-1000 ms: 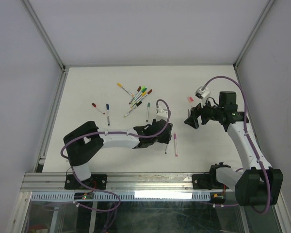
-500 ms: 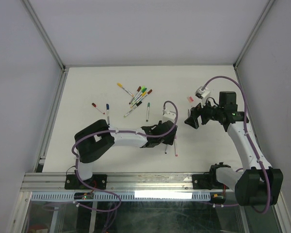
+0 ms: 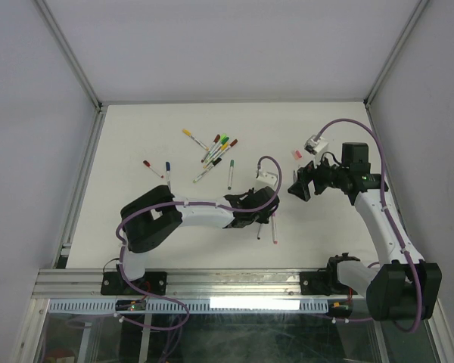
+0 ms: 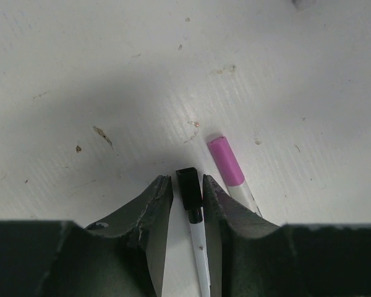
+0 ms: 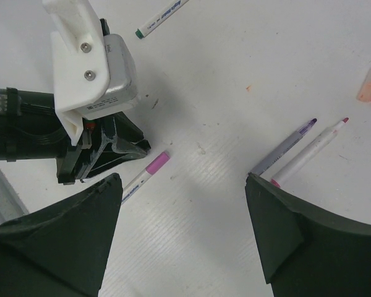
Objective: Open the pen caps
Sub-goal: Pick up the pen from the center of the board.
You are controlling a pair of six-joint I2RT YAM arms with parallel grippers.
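Fingers [image 4: 156, 207] of the left gripper [image 4: 187, 185] sit low over the desk [image 4: 80, 93], slightly parted. They straddle the black cap [image 4: 188, 182] of a white pen [image 4: 201, 260] without clearly pinching it. That pen lies toward the desk's near edge, around its middle. A pink-capped pen [image 4: 227, 164] lies just beside it. The right gripper [image 5: 182, 179] hangs spread wide, nearer the right edge. More pens [image 3: 216, 155] lie scattered toward the far edge.

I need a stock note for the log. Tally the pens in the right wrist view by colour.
Pink: 2, the pink-capped pen and the pink-tipped pen
Purple: 1, the purple-tipped pen
Green: 1, the green-ended pen
Total: 4 pens
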